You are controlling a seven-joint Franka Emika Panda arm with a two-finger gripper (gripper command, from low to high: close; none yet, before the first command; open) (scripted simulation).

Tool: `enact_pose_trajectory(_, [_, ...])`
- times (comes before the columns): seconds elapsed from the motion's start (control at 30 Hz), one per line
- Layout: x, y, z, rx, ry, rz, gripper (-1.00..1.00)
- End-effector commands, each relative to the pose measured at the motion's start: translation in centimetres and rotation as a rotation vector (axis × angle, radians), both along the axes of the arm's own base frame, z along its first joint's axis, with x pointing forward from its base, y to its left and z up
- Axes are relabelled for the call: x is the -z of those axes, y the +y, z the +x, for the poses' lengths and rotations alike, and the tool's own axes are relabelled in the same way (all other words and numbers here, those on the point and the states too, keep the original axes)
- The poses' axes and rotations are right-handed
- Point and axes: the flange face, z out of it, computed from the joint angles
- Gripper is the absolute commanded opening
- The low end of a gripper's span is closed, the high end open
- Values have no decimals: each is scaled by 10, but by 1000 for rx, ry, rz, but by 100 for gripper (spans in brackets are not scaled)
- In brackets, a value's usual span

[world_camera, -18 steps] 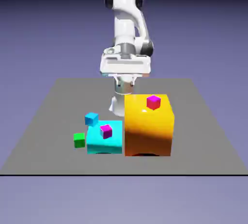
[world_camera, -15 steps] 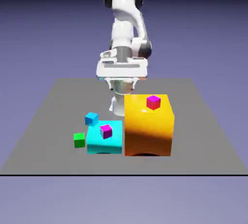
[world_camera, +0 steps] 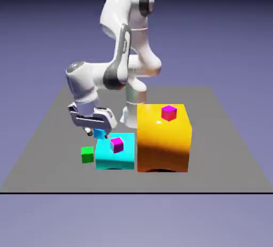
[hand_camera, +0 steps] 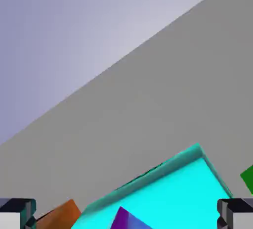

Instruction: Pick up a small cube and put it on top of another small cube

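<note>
Cubes of flat, untextured colour sit on the matte grey table point(world_camera: 53, 134) in the exterior view: the small cube point(world_camera: 87, 154), bright green and tiny, rests on the table surface just beside the cyan block point(world_camera: 115, 159), on that block's side toward the exterior view's left, with nothing on it or gripping it. The cyan block is low and square-edged, and a tiny magenta cube point(world_camera: 117, 144) sits on its top face. Just beside the cyan block on the exterior view's right stands the orange block point(world_camera: 163, 138), much taller, glossy with a soft highlight and rounded corners, carrying a second magenta cube point(world_camera: 169, 112) on top. The white, smooth-shelled arm point(world_camera: 120, 54) bends down toward the exterior view's left, and the gripper point(world_camera: 94, 132) hangs low near the far corner of the cyan block, above and behind the green cube and apart from it; it partly hides a tiny blue cube point(world_camera: 99, 133), of which only a sliver shows. Its fingers stand wide apart with nothing between them. In the hand view, tilted, the two grey fingertips point(hand_camera: 17, 213) sit at the bottom corners, far apart, and between them the cyan block point(hand_camera: 168, 193) fills the lower middle, its top face bright and its edge darker teal. A magenta-violet corner point(hand_camera: 129, 220) shows on it, an orange sliver point(hand_camera: 58, 212) lies beside the left tip, and a green edge point(hand_camera: 248, 177) of the small cube shows at the right border, on the grey table point(hand_camera: 148, 99).
</note>
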Motion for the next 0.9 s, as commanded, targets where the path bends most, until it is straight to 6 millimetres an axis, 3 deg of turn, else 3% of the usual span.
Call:
enact_pose_trajectory(0.0, [10, -8, -1, 28, 39, 32, 0])
enact_pose_trajectory(0.33, [96, -92, -36, 311, 368, 356, 0])
enact_pose_trajectory(0.67, [163, -155, -83, 537, 601, 671, 0])
enact_pose_trajectory(0.73, [164, -156, -84, 541, 606, 678, 0])
enact_pose_trajectory(0.83, [202, -115, -91, 541, 605, 678, 0])
enact_pose_trajectory(0.87, [205, -112, -92, 541, 605, 678, 0])
